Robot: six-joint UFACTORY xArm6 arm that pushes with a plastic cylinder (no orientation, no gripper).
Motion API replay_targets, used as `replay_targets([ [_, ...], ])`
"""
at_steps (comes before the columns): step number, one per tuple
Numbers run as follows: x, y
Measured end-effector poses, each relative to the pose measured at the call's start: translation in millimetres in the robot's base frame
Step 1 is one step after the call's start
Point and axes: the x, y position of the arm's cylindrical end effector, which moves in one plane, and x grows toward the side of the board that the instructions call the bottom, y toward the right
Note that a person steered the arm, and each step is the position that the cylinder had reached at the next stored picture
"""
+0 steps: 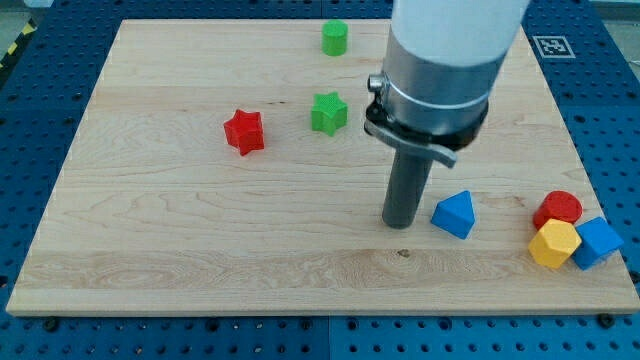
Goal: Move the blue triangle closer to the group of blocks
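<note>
The blue triangle (455, 214) lies on the wooden board (200, 240) toward the view's lower right. My tip (400, 225) rests on the board just to the triangle's left, a small gap away. A group of three blocks sits at the view's right edge: a red cylinder (558, 208), a yellow hexagon-like block (553, 244) and a blue cube (598, 242), touching one another. The triangle is apart from that group, to its left.
A red star block (244, 131) lies left of centre. A green star block (328, 112) sits near the middle top. A green cylinder (335, 38) stands near the top edge. The arm's white body (450, 40) hangs over the upper right.
</note>
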Motion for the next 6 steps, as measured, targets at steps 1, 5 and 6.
replay_targets([
  [1,1,14],
  [5,16,72],
  [6,13,10],
])
